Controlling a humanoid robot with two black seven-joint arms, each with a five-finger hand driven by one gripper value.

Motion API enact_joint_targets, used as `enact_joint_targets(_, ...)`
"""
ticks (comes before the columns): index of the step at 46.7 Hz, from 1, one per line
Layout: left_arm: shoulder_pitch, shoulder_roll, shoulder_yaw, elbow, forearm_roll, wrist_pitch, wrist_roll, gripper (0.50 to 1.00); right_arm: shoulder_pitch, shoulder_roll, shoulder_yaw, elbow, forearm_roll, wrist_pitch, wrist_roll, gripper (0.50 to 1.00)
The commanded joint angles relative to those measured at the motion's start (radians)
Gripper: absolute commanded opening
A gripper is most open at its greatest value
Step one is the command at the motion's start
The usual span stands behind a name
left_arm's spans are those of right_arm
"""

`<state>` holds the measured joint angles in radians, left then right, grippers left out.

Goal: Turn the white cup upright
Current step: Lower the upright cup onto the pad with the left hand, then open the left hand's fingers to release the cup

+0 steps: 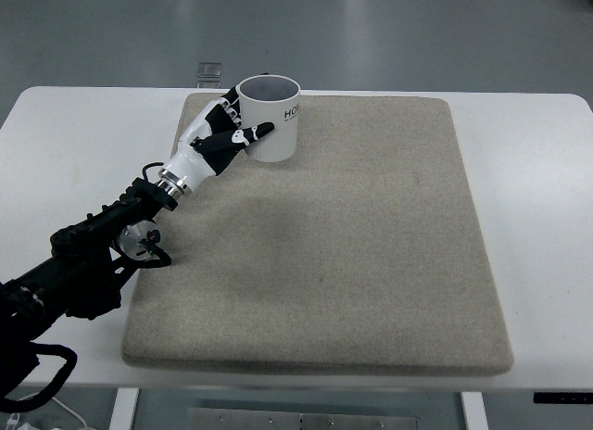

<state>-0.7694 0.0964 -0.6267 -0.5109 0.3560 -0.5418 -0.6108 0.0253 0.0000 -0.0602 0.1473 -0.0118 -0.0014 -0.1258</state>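
While wrapped partway round the white cup (273,120), left hand (220,133) fingers (256,132) grip its side wall. Cup is held upright, mouth up, above far-left corner of beige mat (371,245). Arm reaches diagonally from lower left.

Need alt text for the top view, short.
The left hand grips a white cup held upright, mouth up, above the far left of a beige mat on a white table. No right arm shows.
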Motion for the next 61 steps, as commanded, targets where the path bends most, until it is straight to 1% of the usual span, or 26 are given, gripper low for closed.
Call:
enact_joint_targets(1,0.001,0.000,0.004,0.002,0.001,0.000,0.000,0.621,0.001,0.000,0.000,0.000,-0.001,0.000,0.000,0.930)
enact_joint_targets(2,0.001,0.002,0.004,0.002,0.001,0.000,0.000,0.628,0.001,0.000,0.000,0.000,-0.001,0.000,0.000,0.930)
enact_joint_targets(6,-0.001,0.002,0.004,0.008,0.009,0.000,0.000,0.692,-0.001,0.000,0.000,0.000,-0.001,0.000,0.000,0.930)
enact_joint_targets(10,0.001,0.002,0.004,0.015,0.020,0.003,0.000,0.741,0.001,0.000,0.000,0.000,0.001,0.000,0.000,0.930)
enact_joint_targets(11,-0.001,0.002,0.004,0.015,0.021,0.005,0.000,0.782,0.001,0.000,0.000,0.000,0.001,0.000,0.000,0.930)
enact_joint_targets(12,0.001,0.002,0.004,0.015,0.024,0.005,0.000,0.848,-0.001,0.000,0.000,0.000,0.001,0.000,0.000,0.930)
enact_joint_targets(13,-0.001,0.002,0.004,0.015,0.026,0.005,0.000,0.895,-0.001,0.000,0.000,0.000,0.001,0.000,0.000,0.930)
enact_joint_targets(14,0.001,0.002,0.004,0.015,0.026,0.005,0.000,0.917,-0.001,0.000,0.000,0.000,0.001,0.000,0.000,0.930)
enact_joint_targets(19,-0.001,0.002,0.004,0.015,0.038,0.008,0.000,0.936,0.001,0.000,0.000,0.000,0.001,0.000,0.000,0.930)
enact_joint_targets(21,-0.001,0.002,0.005,0.015,0.040,0.011,0.000,0.964,0.001,0.000,0.000,0.000,0.001,0.000,0.000,0.930)
enact_joint_targets(29,-0.001,0.003,0.027,0.023,0.040,0.013,0.000,0.988,0.001,0.000,0.000,0.000,0.001,0.000,0.000,0.930)
enact_joint_targets(61,-0.011,0.006,0.038,0.017,0.037,0.013,0.000,0.990,-0.001,0.000,0.000,0.000,0.003,0.000,0.000,0.930)
